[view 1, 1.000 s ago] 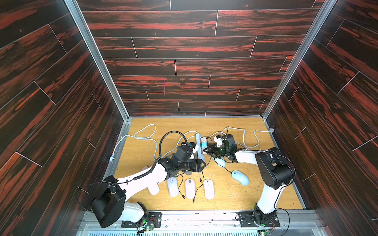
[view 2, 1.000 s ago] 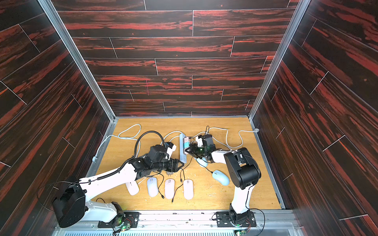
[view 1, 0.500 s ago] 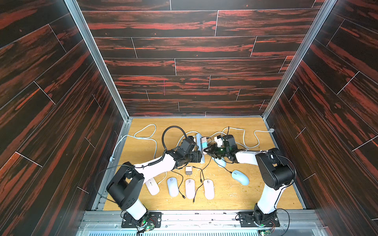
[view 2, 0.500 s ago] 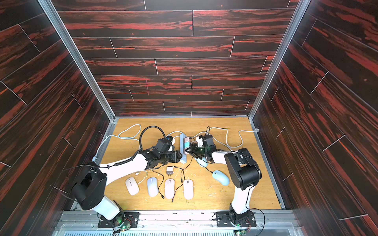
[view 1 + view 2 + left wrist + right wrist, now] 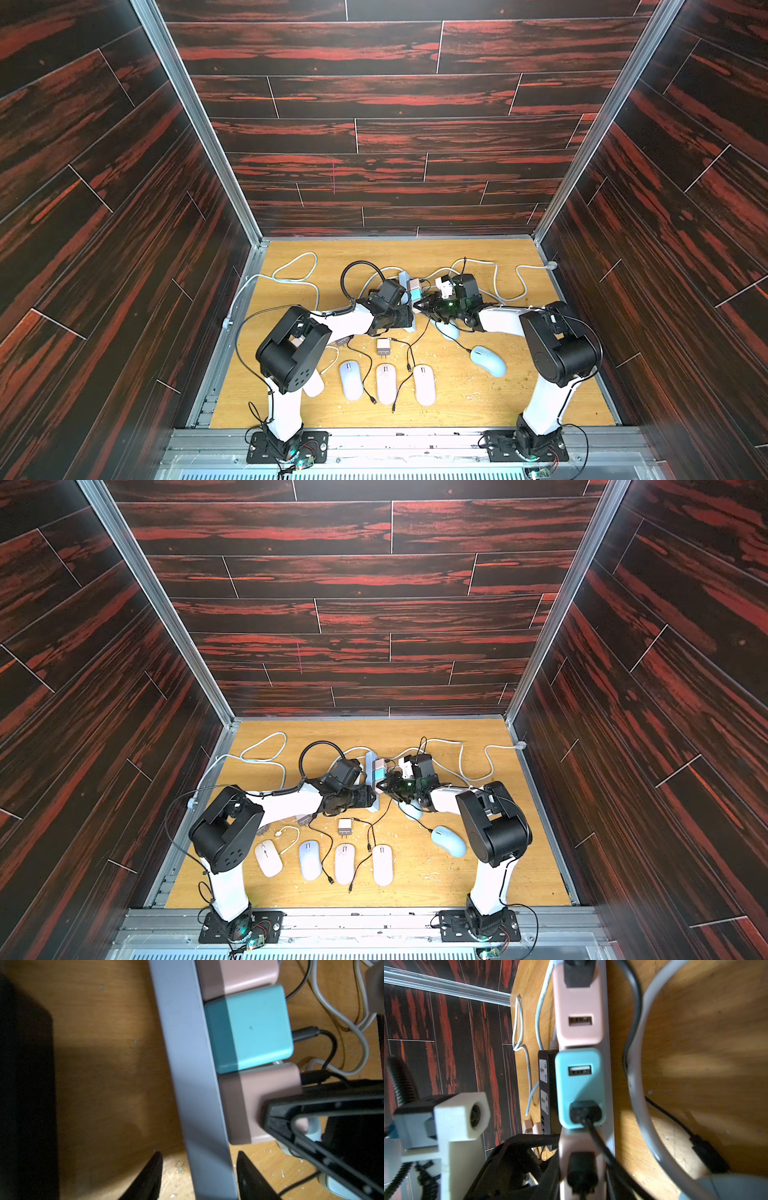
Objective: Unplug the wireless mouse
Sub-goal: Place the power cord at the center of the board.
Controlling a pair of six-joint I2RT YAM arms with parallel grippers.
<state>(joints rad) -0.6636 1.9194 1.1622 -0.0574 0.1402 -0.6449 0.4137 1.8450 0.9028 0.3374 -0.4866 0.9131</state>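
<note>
**Power strip** (image 5: pixel 187 1064): grey, lying on the wooden table (image 5: pixel 457 887) between the two arms.

**Fitted along the strip, side by side:** far pink charger (image 5: pixel 234 976), teal charger (image 5: pixel 253 1026) and near pink charger (image 5: pixel 249 1095). Each has a black cable plugged into it. The near one's black plug (image 5: pixel 581 1174) shows in the right wrist view.

**Left gripper** (image 5: pixel 198 1153): jaws partly apart, straddling the strip's near end. One fingertip stands clear of the strip and the other is just beside it. Nothing is held.

**Right gripper** (image 5: pixel 387 786): jaws set narrow, apparently clamped on the near pink charger. One finger (image 5: pixel 291 1109) lies across the charger's body. The opposing finger is hidden, so the grip is likely, not certain.

**Mice:**
- pale mouse (image 5: pixel 411 810), partly under the right wrist, just beside the strip's near end
- blue mouse (image 5: pixel 449 840), near the right arm's elbow
- row of four mice (image 5: pixel 345 863) towards the front edge

Which mouse the gripped charger's cable serves cannot be told.

**Loose white charger** (image 5: pixel 345 827): lies apart, between the strip and the row.
</note>
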